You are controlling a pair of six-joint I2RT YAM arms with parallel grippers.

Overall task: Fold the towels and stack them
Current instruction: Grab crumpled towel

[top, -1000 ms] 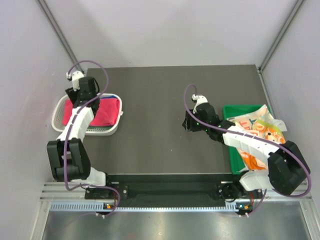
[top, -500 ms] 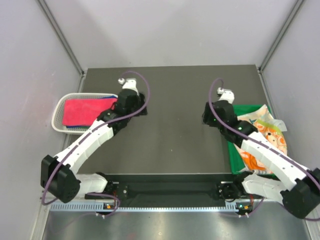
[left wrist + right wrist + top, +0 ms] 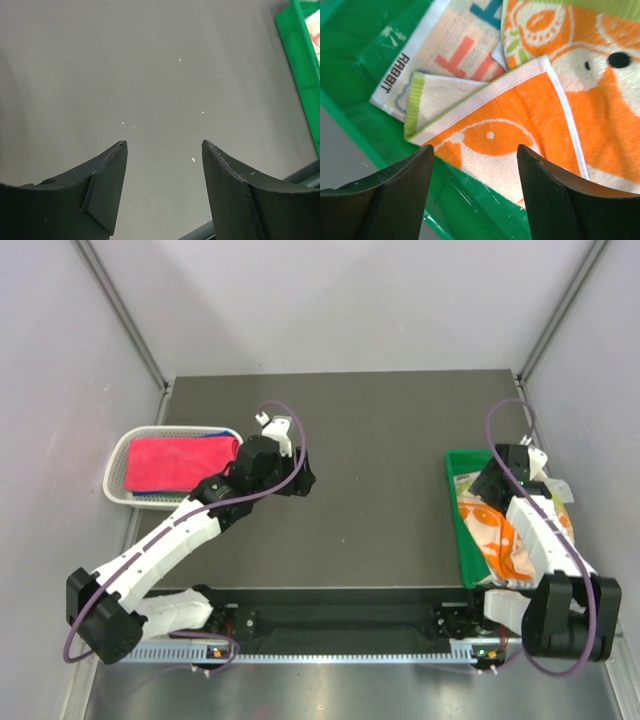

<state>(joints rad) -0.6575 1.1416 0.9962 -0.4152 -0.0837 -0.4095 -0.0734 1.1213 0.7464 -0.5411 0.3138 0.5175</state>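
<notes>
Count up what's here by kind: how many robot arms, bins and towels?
Arms: 2, left arm and right arm
Bins: 2, basket and tray
Towels: at least 4, pink towel, blue towel, orange towel, lettered towel; more may be hidden
Total: at least 8

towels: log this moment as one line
left gripper: open, over table | right gripper: open, above orange towel in green tray | pink-red towel: atop blue towel in basket
</notes>
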